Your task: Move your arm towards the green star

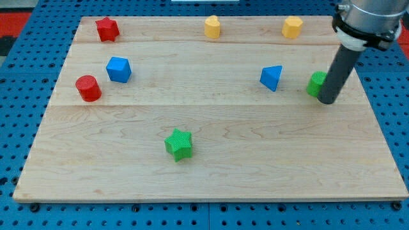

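Camera view: my tip [328, 101] sits at the view's right side of the wooden board [211, 172], touching or just beside a green block [315, 84] whose shape I can't make out bc the rod covers part of it. No gripper on this arm, just the bare dark rod, so nothing is held and there's no open/closed to tell.

Taking the green star [179, 144] as landmark: it lies low on the board, left of centre, alone w/ bare wood round it. My tip is well apart from it, far to its right and a bit toward the view's top. Blue triangular block [271, 77] is up and right of the star, roughly btw star and tip but nearer the tip. Blue cube-ish block [118, 69] and red cylinder [88, 88] are up and left of the star. Red star [107, 29], yellow block [212, 27] and 2nd yellow block [292, 27] line the far edge, well above it.

Step, as I judge it: approach barely begun. Next move calls for a long slide left and toward the view's bottom, passing below the blue triangular block, w/o dragging the green block along
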Available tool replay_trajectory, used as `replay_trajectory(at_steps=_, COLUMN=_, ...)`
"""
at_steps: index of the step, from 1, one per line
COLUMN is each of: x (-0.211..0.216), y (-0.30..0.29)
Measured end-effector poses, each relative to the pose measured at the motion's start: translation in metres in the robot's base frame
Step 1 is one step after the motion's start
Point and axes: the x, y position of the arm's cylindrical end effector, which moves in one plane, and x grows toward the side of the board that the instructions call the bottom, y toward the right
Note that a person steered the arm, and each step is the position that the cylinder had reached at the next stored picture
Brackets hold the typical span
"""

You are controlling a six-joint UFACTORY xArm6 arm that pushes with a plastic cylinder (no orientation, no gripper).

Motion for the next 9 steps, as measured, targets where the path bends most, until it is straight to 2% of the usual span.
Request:
replay_trajectory(at_steps=1, x=-0.016, y=-0.001)
replay_trajectory(at_steps=3, x=0.052, y=-0.002)
replay_trajectory(at_steps=6, x=0.055, y=-0.005)
replay_trajectory(at_steps=7, x=0.074, y=-0.034)
replay_trajectory(at_steps=9, x=0.075, y=-0.130)
